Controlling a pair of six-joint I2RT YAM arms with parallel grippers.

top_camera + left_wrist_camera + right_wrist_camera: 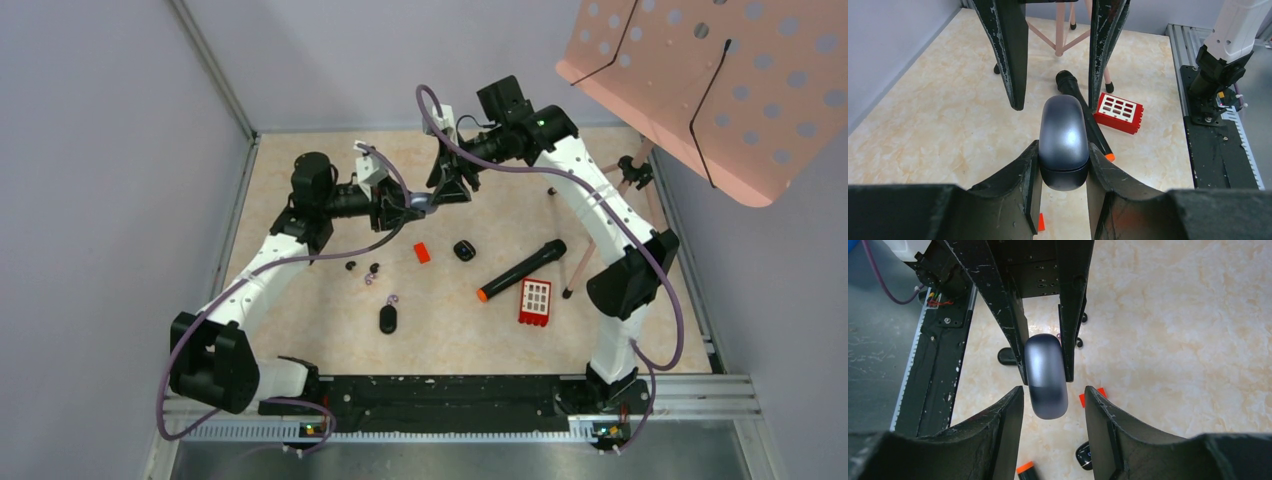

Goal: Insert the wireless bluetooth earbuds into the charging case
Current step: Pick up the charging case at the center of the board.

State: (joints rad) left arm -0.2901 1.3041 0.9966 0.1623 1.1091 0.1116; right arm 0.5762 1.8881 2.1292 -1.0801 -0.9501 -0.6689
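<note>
Left gripper (1064, 151) jaws nearly closed, clamped on both sides of the grey charging case (1063, 122), held up off the table (455, 335). Right gripper (1053, 390) jaws spread wider, astride the case's other end, a gap visible on each side, gripping nothing. Past the right jaws: black marker (1068, 82), red block (1118, 112). Earbuds (374, 268) lie on the table, well apart from both jaws.

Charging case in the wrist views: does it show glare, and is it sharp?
Left wrist: soft white highlights on the charging case, edges sharp. Right wrist: a broad pale sheen along it, also sharp. Top external: too small to judge.
</note>
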